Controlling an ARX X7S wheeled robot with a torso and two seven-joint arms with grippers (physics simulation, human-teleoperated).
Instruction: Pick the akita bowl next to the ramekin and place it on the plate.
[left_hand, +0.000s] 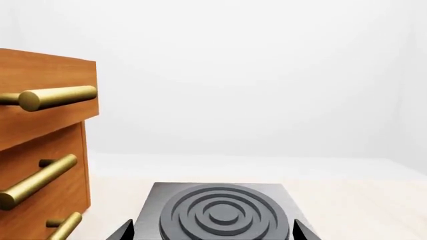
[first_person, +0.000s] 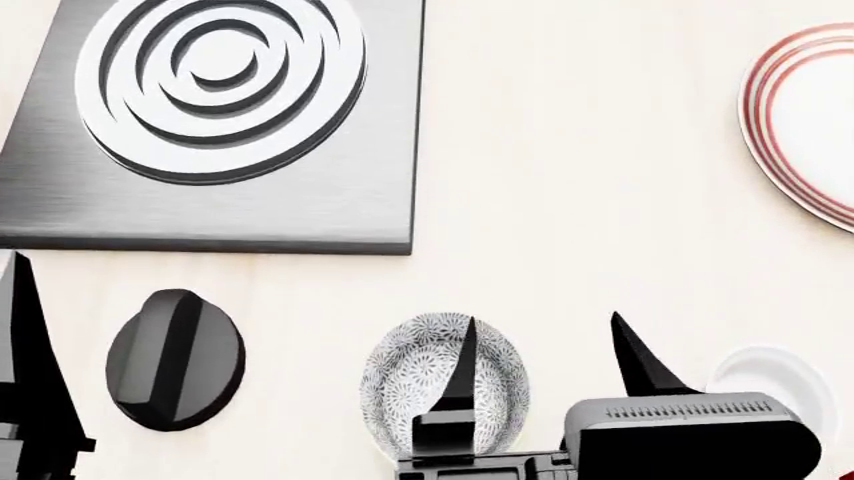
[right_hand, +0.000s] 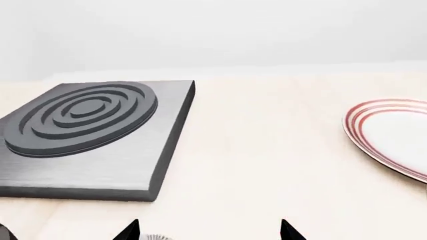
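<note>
Head view: right gripper (first_person: 547, 350) fingers spread, one fingertip over the bowl (first_person: 407, 385), the other between bowl and ramekin (first_person: 787, 385). Plate (first_person: 787, 110) well apart, at right edge. Burner (first_person: 220, 120) far left; knob (first_person: 174, 358) near it.

Left wrist: left gripper (left_hand: 212, 231) tips apart, burner (left_hand: 220, 212) ahead, drawers (left_hand: 43, 145) beside.

Right wrist: tips apart; bowl rim (right_hand: 155, 237) just visible; plate (right_hand: 393, 135) beyond.

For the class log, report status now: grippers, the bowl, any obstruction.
Right gripper open, fingers straddling the akita bowl's rim, nothing held. Left gripper open, idle. Ramekin beside the bowl; plate unoccupied, path clear.
</note>
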